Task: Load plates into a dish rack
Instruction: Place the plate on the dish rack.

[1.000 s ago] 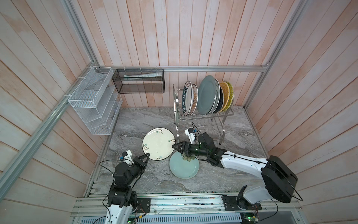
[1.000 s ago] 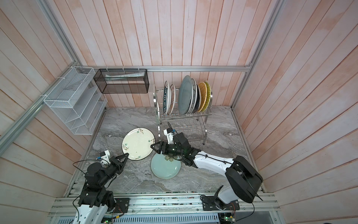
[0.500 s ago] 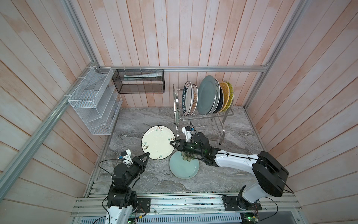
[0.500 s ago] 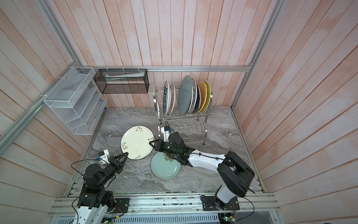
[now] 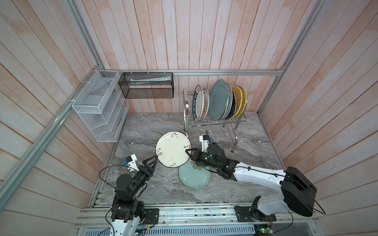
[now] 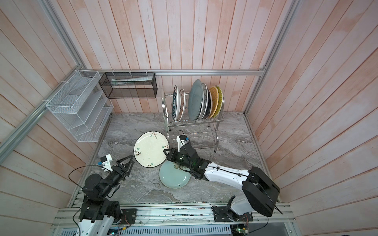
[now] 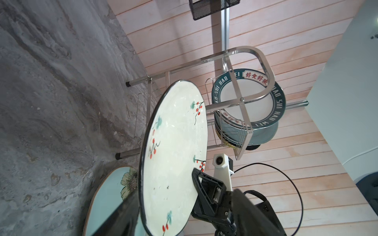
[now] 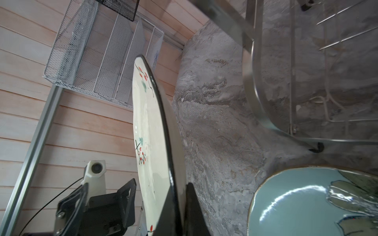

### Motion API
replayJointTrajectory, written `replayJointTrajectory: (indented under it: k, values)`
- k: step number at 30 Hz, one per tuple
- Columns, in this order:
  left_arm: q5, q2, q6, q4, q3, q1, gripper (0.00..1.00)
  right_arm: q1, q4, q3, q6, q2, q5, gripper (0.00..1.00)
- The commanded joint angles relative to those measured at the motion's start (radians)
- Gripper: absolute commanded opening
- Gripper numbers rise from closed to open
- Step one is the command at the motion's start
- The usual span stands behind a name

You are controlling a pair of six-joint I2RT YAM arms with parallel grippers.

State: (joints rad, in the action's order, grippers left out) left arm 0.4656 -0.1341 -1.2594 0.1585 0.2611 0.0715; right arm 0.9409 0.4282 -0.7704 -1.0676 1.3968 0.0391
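A cream floral plate (image 5: 172,149) hangs tilted above the marble table, overlapping the edge of a pale blue plate (image 5: 193,176) that lies flat. My right gripper (image 5: 187,152) is shut on the cream plate's right rim; in the right wrist view its dark fingers (image 8: 191,204) pinch that rim. My left gripper (image 5: 153,161) stands open at the plate's left rim, and I cannot tell whether it touches. The dish rack (image 5: 235,139) stands behind, with several plates upright in its upper tier, among them a grey one (image 5: 217,102) and a lettered one (image 5: 198,104).
A white mesh shelf basket (image 5: 98,106) hangs on the left wall and a black mesh box (image 5: 147,87) on the back rail. Wooden walls close in three sides. The rack's lower tier (image 5: 221,135) holds no plates.
My right gripper has closed on the cream plate's right rim. My left gripper has opened at the left rim. The plate has shifted slightly toward the rack.
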Motion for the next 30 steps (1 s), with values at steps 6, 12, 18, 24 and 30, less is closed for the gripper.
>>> replayJointTrajectory:
  k: [6, 12, 18, 24, 30]
  values:
    - [-0.011, 0.006, 0.163, 0.091, 0.128, -0.001, 0.97, -0.002, -0.150, 0.045, 0.123, -0.325, -0.158, 0.00]
    - [-0.019, -0.030, 0.339, 0.142, 0.246, 0.000, 1.00, -0.002, -0.422, -0.047, 0.265, -0.539, -0.122, 0.00]
    - [0.019, -0.098, 0.464, 0.134, 0.314, 0.000, 1.00, 0.001, -0.557, -0.225, 0.361, -0.610, -0.063, 0.00]
    - [0.016, -0.139, 0.553, 0.160, 0.345, -0.001, 1.00, 0.001, -0.647, -0.499, 0.501, -0.520, -0.176, 0.00]
    - [0.087, -0.159, 0.614, 0.116, 0.328, -0.001, 1.00, 0.001, -0.767, -0.921, 0.704, -0.307, -0.380, 0.00]
